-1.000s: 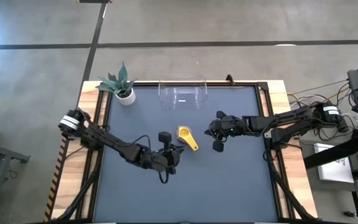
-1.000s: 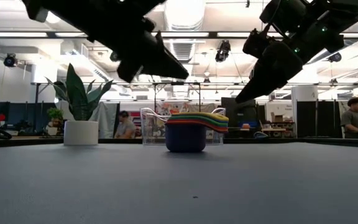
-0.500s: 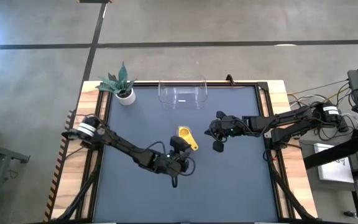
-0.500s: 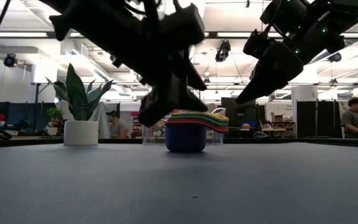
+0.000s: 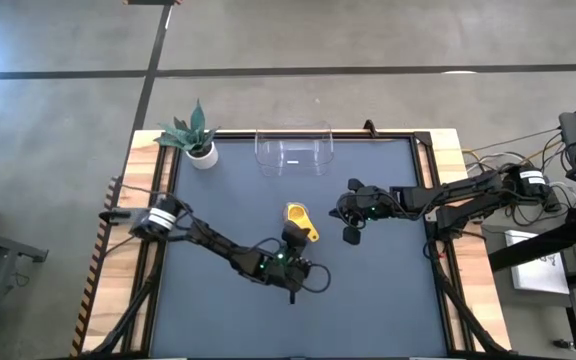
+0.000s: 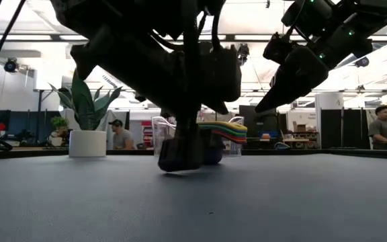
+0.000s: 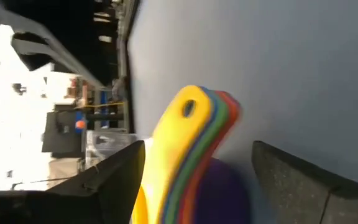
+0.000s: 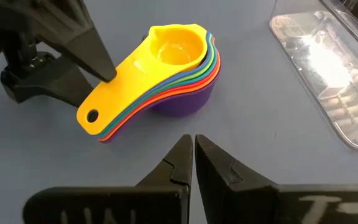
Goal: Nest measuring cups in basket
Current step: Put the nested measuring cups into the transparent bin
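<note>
The measuring cups sit nested in one stack, yellow on top, the purple bottom cup standing on the table mat near its middle. Their stacked handles point toward the near right. My left gripper is low at the handles' end and open, one finger on either side of the handles with a gap to each. My right gripper hovers shut to the right of the stack. The clear basket stands at the far edge.
A small white pot with a plant stands at the far left corner. The basket lies beyond the stack, with bare mat between them. People and desks show in the room behind the table.
My left gripper has moved toward the table's right edge and down to the cups' handles, and it has opened, so its fingers now stand on either side of the handles. The stack of cups has stayed in place.
</note>
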Controlling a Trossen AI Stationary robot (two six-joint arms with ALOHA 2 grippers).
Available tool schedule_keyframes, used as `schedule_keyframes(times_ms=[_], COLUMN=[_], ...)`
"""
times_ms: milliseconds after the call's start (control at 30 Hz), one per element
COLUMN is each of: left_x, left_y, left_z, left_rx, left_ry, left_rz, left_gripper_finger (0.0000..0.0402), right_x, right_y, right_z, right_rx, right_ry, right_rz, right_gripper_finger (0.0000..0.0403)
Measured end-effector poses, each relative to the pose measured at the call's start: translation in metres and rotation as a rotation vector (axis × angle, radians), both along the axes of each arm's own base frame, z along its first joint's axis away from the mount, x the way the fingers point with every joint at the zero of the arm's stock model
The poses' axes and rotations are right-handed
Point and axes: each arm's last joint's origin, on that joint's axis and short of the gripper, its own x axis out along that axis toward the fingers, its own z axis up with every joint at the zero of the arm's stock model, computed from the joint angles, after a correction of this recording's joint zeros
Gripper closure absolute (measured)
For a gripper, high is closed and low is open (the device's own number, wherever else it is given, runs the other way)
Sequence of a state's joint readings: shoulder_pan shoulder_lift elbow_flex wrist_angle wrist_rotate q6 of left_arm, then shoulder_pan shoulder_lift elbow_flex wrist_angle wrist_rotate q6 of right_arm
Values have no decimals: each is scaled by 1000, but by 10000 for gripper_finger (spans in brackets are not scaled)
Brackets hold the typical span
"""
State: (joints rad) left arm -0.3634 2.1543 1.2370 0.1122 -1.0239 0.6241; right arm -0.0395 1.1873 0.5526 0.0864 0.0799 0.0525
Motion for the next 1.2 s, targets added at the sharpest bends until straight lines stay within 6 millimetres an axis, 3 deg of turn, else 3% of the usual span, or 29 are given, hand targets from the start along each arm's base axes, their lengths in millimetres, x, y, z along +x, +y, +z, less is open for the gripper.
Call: schedule_keyframes(times_ms=[533, 1200], left_x=[6, 8], left_y=[10, 18], left_z=[-5, -7], left_rx=[3, -14], left_ry=[-50, -66], left_rz=[50, 57], left_gripper_finger=[216, 221], right_x=[0, 0], right_y=[0, 0], right_z=[0, 0], right_rx=[0, 3], right_ry=[0, 0], right_rz=[0, -2], right_gripper_finger=[394, 394])
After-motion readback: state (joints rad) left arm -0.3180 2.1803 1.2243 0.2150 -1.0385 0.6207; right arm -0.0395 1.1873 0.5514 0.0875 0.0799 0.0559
